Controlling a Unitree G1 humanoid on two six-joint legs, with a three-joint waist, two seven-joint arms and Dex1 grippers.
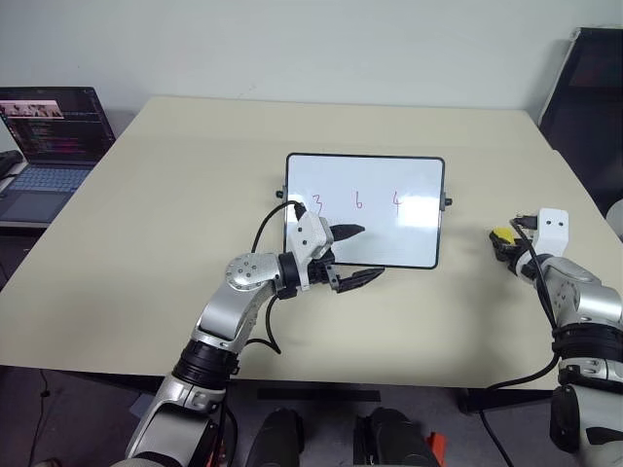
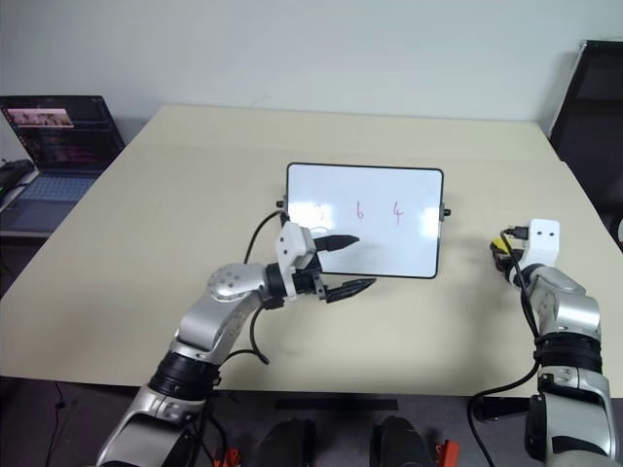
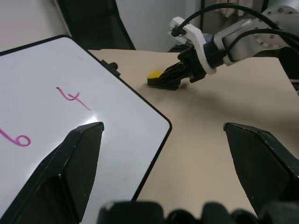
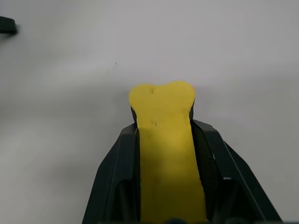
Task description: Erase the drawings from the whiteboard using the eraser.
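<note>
Whiteboard (image 1: pixel 365 210) propped up, drawings (image 1: pixel 358 201) intact; yellow eraser (image 4: pixel 166 140) squeezed — seemingly just off the table.

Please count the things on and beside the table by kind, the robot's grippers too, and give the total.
Whiteboard: 1
Red digits: 3
Yellow eraser, held in the right gripper: 1
Laptop: 1
Grippers, counting also the open left gripper: 2
Total: 8

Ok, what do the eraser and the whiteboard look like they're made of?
The eraser looks like soft yellow foam, matte: it pinches in at the waist where the right pincer squeezes it. The whiteboard appears to be a hard, glossy white panel, likely coated, since it shows pale glare patches; its thin black frame looks like plastic, though that is uncertain.
</note>
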